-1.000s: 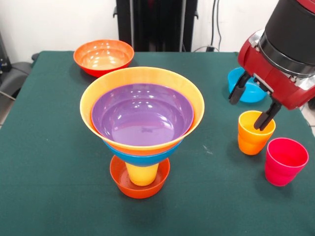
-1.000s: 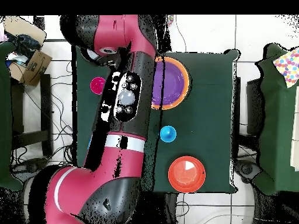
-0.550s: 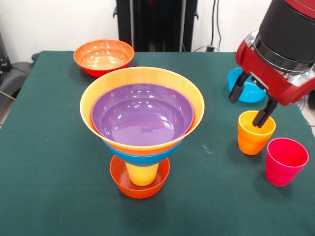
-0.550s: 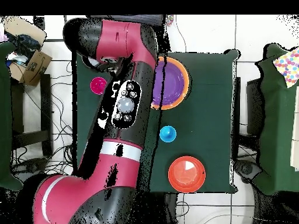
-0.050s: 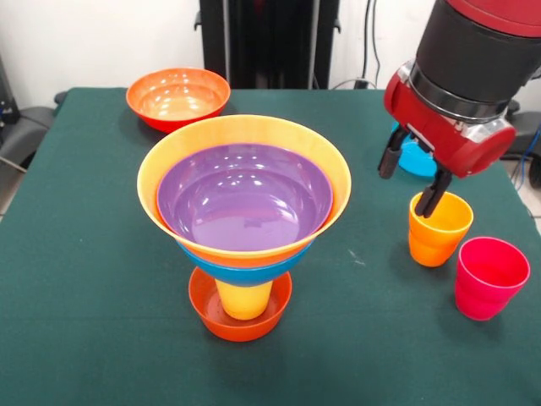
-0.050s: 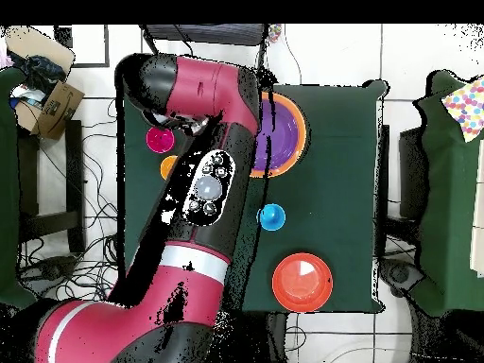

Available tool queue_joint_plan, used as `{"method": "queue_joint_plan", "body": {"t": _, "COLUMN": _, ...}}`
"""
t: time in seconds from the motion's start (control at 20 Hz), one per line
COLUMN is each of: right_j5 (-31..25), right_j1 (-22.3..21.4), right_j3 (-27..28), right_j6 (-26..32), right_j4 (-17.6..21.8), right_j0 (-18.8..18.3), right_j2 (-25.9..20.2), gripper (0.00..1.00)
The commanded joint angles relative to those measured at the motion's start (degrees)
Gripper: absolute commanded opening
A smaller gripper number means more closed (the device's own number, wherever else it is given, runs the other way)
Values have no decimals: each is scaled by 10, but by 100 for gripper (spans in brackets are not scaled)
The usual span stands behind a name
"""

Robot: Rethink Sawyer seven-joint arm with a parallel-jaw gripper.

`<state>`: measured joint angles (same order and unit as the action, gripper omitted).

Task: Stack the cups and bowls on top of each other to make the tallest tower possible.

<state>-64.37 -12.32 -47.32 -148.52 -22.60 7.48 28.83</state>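
glossy funnel-shaped tower (claw empty)

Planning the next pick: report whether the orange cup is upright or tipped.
Upright. In the front view the orange cup stands on its base on the table, open mouth up, beside the pink-red cup.

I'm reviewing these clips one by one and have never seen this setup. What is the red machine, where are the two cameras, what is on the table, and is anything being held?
The red and black machine is a robot arm ending in a gripper. One camera faces it across the table; the other looks straight down from above. On the green cloth stands the tower of nested bowls over a yellow cup. Loose pieces are a red-orange bowl, a teal-blue bowl, an orange cup and a pinkish red cup. The gripper is open and empty, hanging just above the orange cup.
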Motion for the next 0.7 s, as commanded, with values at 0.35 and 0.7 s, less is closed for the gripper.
{"method": "queue_joint_plan", "body": {"t": 0.35, "right_j5": 44, "right_j1": -21, "right_j3": -97, "right_j6": 80, "right_j4": 44, "right_j0": 5, "right_j2": -105, "gripper": 100}}
{"method": "queue_joint_plan", "body": {"t": 0.7, "right_j5": 68, "right_j1": -22, "right_j3": -109, "right_j6": 90, "right_j4": 49, "right_j0": 0, "right_j2": -124, "gripper": 100}}
